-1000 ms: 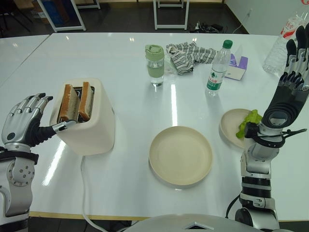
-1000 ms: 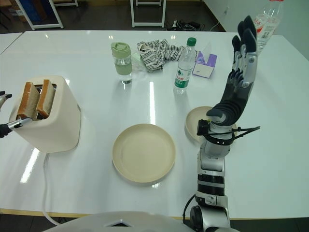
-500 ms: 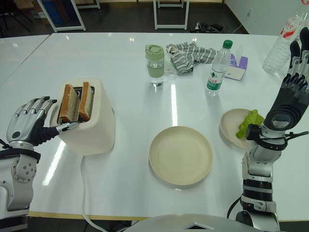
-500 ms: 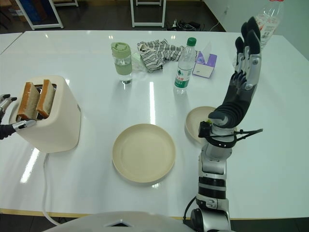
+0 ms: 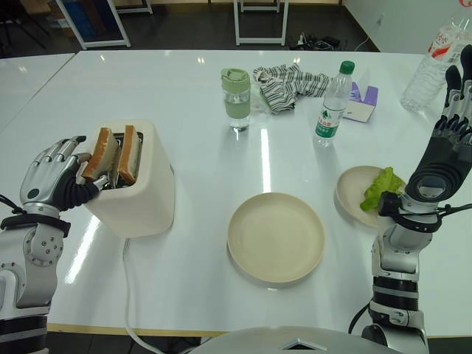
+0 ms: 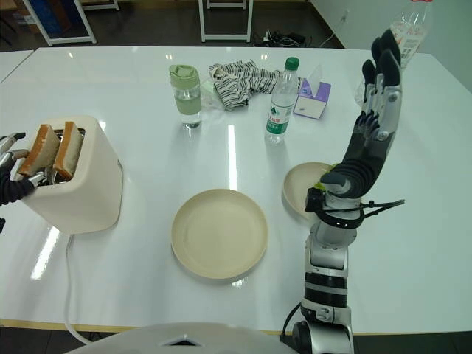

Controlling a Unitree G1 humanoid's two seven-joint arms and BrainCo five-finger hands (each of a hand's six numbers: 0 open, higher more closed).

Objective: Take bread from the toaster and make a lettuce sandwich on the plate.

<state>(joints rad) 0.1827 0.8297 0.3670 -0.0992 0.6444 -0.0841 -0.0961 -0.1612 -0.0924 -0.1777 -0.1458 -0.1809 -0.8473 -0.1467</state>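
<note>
Because the left robot hand (image 5: 53, 175) is clamped on the outer bread slice (image 5: 98, 153) only at its edge, the slice could slip back into the toaster (image 5: 144, 195).

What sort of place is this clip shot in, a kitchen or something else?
Probably an office or lab room, not a kitchen: big white tables pushed together, cables on the floor behind, and a toaster standing near a water bottle.

Left hand (image 5: 53, 175) at nine o'clock: silver fingers, black palm, grey cylindrical forearm (image 5: 33, 259). Right hand (image 5: 448, 118) at three o'clock: black-and-grey, thin black cables (image 5: 451, 209) at wrist
</note>
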